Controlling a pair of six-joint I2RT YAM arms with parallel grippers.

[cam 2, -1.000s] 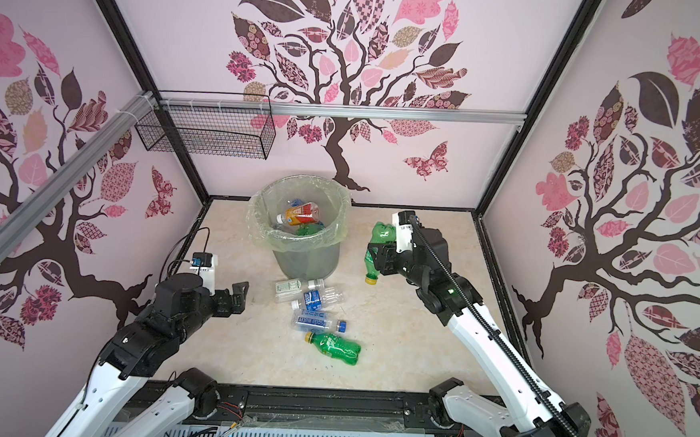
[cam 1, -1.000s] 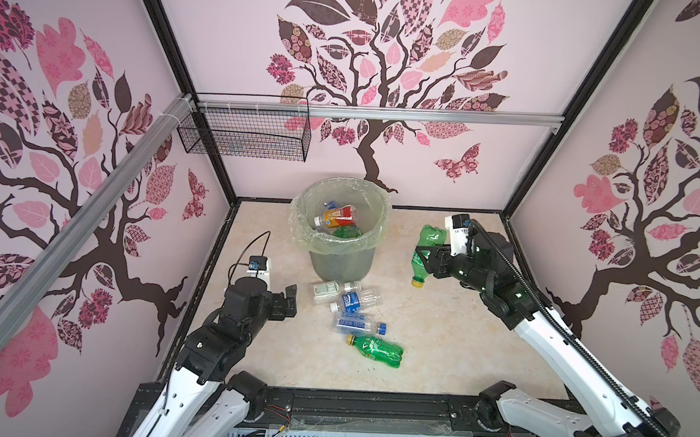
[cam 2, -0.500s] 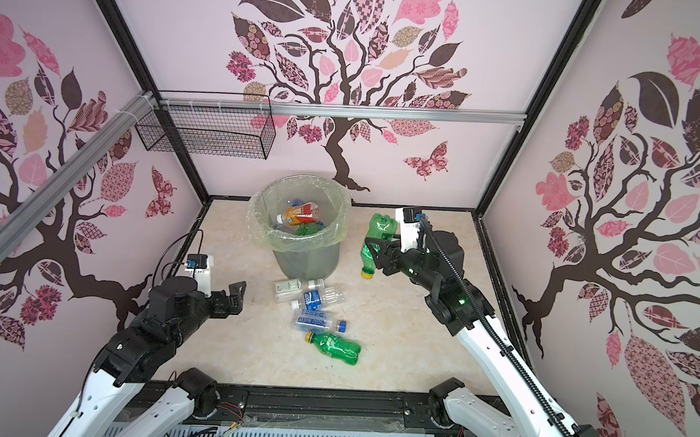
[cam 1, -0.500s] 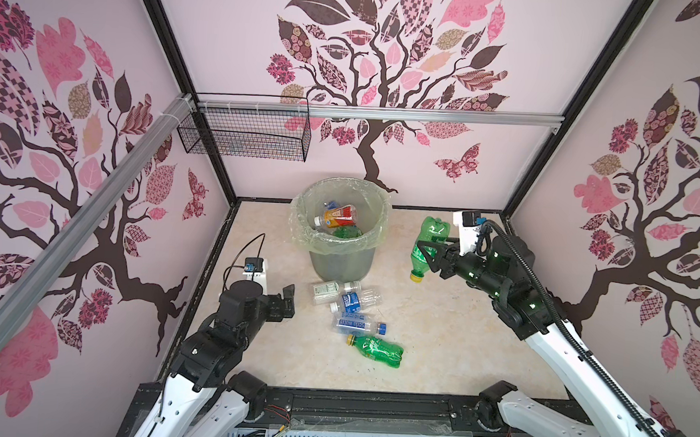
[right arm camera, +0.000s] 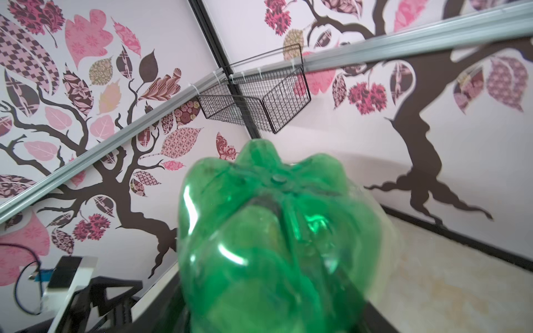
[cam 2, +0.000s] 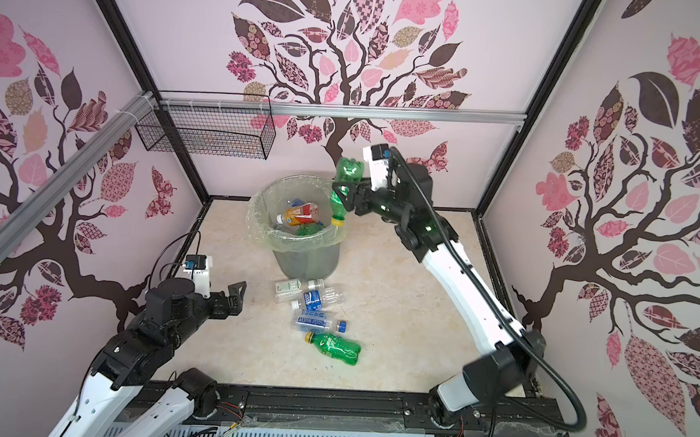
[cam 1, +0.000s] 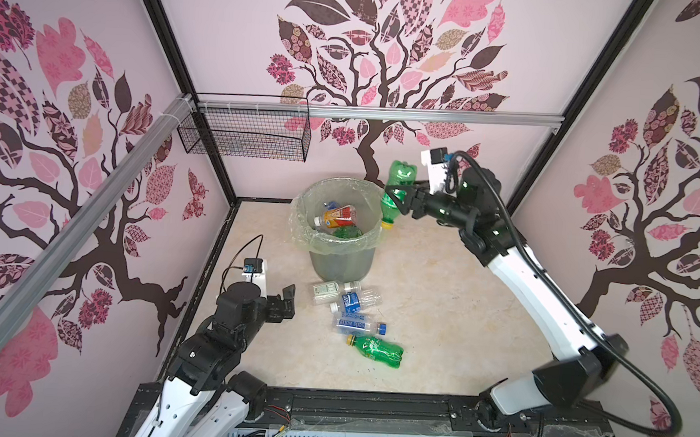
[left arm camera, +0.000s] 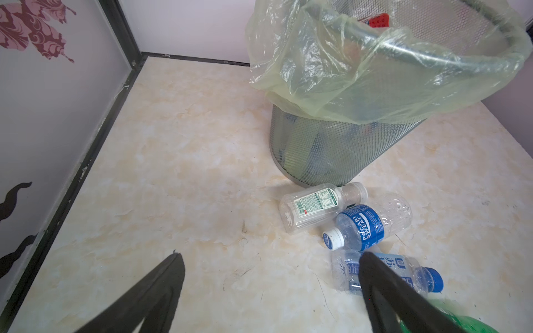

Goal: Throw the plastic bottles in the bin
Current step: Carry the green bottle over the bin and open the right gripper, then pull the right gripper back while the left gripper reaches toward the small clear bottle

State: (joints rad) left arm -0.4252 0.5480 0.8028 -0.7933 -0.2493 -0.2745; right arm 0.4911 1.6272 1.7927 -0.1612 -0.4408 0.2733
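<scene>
Green plastic filled the right wrist view: the lobed base of the green bottle (right arm camera: 277, 230), close and blurred, hid the jaws and the bin alike. Past it we made out the wire basket (right arm camera: 256, 98) hung on the wall rail.

Both top views supplied what that view lacked. The right gripper (cam 1: 401, 200) clasped the green bottle (cam 1: 398, 185) at its waist, one jaw on each side. The bottle hung in the air upside down, yellow cap down at the right side of the bin's rim (whether the cap sat inside or outside that rim we could not tell). The bin (cam 1: 339, 264) stood toward the far edge of the marbled worktop (cam 1: 439, 295). An amber bottle (cam 1: 336, 216) lay inside it on other bottles.

The left wrist view alone showed the bin's wall (left arm camera: 331, 155) as fine mesh under the yellowish liner (left arm camera: 360, 86). It also gave the print on the bottles lying just on the near side of the bin. These were a white-labelled bottle (left arm camera: 311, 206), a blue-labelled bottle (left arm camera: 363, 227) touching it, and a blue-capped bottle (left arm camera: 403, 276) partly hidden by one dark finger (left arm camera: 383, 288). A second green bottle (cam 1: 377, 350) lay nearest the worktop's near edge.

The left gripper (left arm camera: 269, 255) hung spread wide and empty toward the left edge, just beside that cluster and touching none of it.
</scene>
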